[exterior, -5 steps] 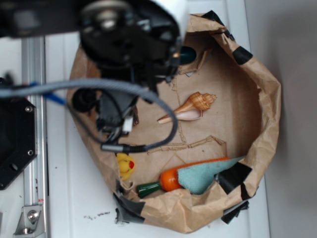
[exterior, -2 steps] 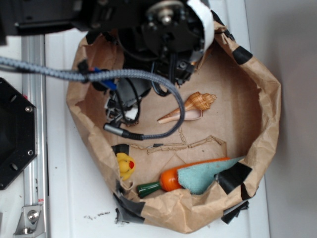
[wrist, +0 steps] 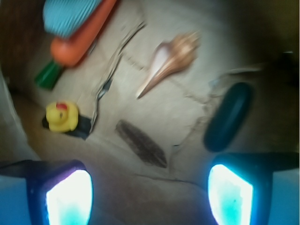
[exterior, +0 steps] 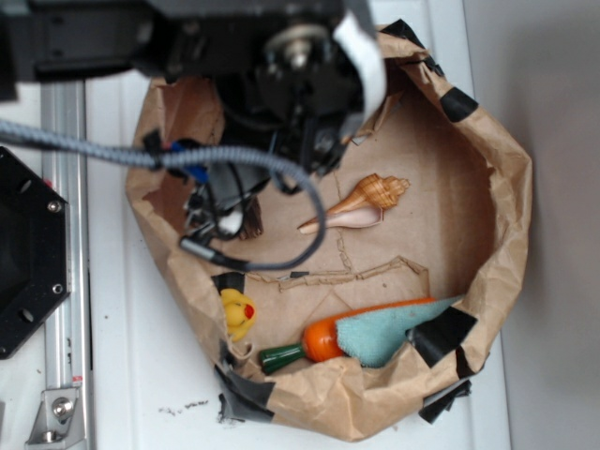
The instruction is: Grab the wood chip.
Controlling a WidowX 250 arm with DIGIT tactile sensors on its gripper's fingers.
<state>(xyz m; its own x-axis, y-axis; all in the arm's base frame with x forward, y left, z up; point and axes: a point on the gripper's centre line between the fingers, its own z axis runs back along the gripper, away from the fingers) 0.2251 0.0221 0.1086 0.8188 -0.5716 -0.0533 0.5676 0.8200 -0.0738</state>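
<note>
1. From the wrist view, the wood chip [wrist: 141,143] lies flat on the brown paper [wrist: 178,112], just ahead of the gripper [wrist: 150,192] and roughly midway between its two pads.
2. Its long axis runs diagonally, upper-left to lower-right, so it sits askew to the line between the pads.
3. The gripper is wide open and holds nothing.
4. The green bar [wrist: 228,116] lies near the right pad; the seashell [wrist: 171,60] is farther off.
5. I'd guess a short descent, perhaps with a wrist turn.

No readable text, labels, brands or numbers in either view.
</note>
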